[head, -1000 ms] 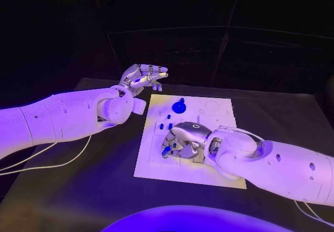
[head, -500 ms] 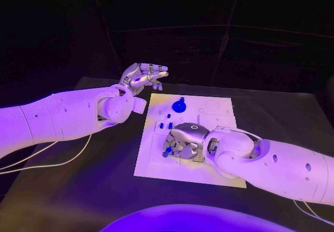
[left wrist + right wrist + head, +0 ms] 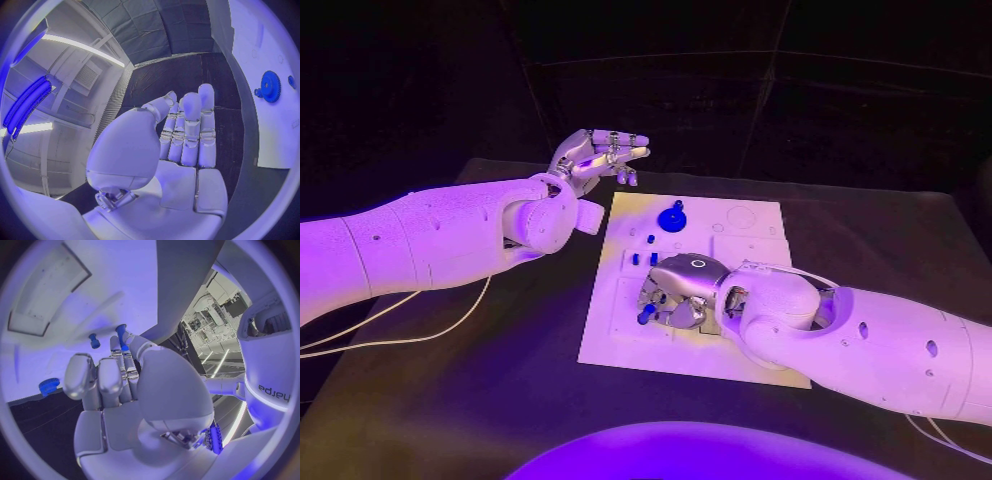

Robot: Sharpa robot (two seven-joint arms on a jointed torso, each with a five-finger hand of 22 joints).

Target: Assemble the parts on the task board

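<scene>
The white task board (image 3: pixel 747 225) lies in the middle of the black table. A blue gear (image 3: pixel 672 218) (image 3: pixel 270 86) sits near its far edge, and two small blue pegs (image 3: pixel 643 260) stand just nearer. My right hand (image 3: pixel 681 291) hovers low over the board's middle, its fingers pointing down. It pinches a small blue peg (image 3: pixel 646 313) (image 3: pixel 120 333) at its fingertips, close to the board's surface. My left hand (image 3: pixel 602 155) (image 3: pixel 184 135) is raised beyond the board's far left corner, fingers apart and holding nothing.
Another blue peg (image 3: pixel 94 340) stands on the board just past my right fingertips, with a recessed slot (image 3: pixel 47 300) beyond it. The blue gear (image 3: pixel 49 386) lies off to the side. A white cable (image 3: pixel 401 335) runs over the table under my left arm.
My right hand has crept slightly to the left over the board with the blue peg still in its fingertips. The left hand has stayed where it was.
</scene>
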